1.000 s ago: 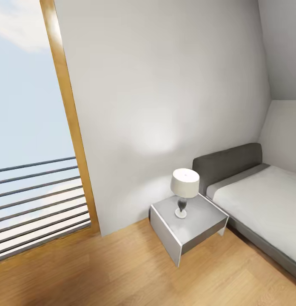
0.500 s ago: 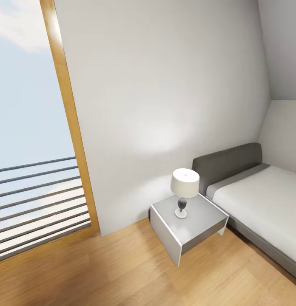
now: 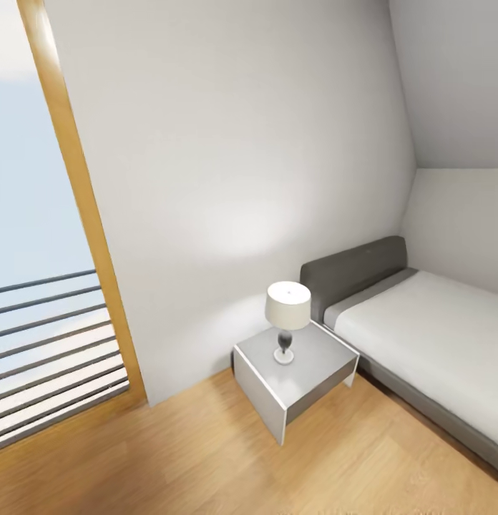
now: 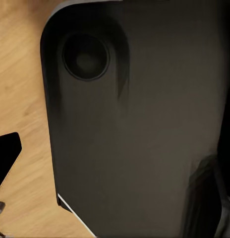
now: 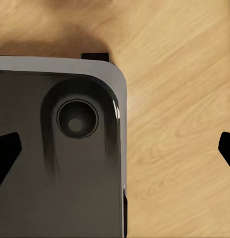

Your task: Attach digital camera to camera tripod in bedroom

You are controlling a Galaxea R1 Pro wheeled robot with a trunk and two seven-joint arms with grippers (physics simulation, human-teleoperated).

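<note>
Over by the far wall the head camera is looking at a bedside table (image 3: 295, 372) with a lamp (image 3: 287, 320), a bed (image 3: 428, 343) to the right and a window (image 3: 41, 300) to the left. Camera and tripod aren't anywhere around here, so I honestly can't say which arm is nearer. Both wrist cams are hanging over the robot's dark base (image 5: 55, 163) and the wood floor (image 5: 179, 99), with the finger tips spread wide, holding nothing.

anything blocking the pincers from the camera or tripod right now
Cannot be judged: the head view faces a corner with a nightstand, a lamp and a bed. The wrist views look down at the robot's dark base over wooden floor.
</note>
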